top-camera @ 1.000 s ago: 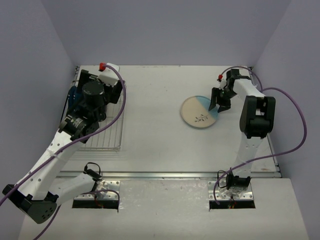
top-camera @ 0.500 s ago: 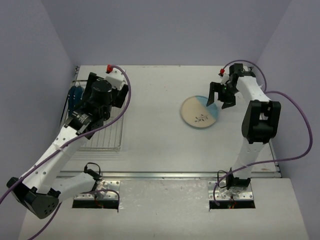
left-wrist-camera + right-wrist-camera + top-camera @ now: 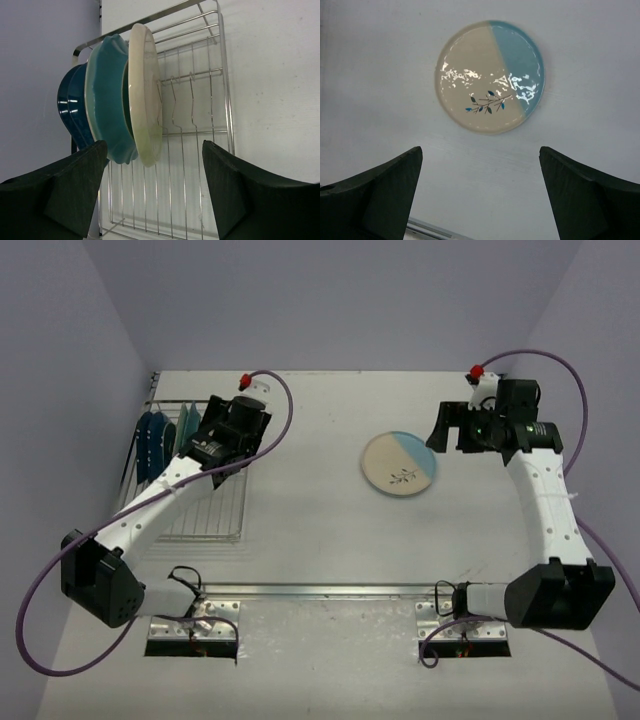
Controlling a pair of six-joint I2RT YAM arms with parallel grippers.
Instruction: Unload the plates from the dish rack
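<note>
Step in hand, as we judge: L gripper (image 3: 218, 435) lines up on next plate in dish rack (image 3: 215, 515).
- L jaws wide apart, empty.
- Top view: rack at 9 o'clock of table (image 3: 320, 540). Plates stand on edge in rack's 11 o'clock corner: pale plate (image 3: 145, 100), teal scalloped plate (image 3: 107, 105), navy plate (image 3: 70, 105).
- We advise: take pale plate first, it's outermost. Pinch rim only, lift straight out of wires, keep clear of teal neighbour.
- Sprig plate (image 3: 399, 462) flat on table at 2 o'clock, already unloaded.
- R gripper (image 3: 452, 430) at its 3 o'clock, jaws fully spread, empty.
- No brand, label or writing legible.
</note>
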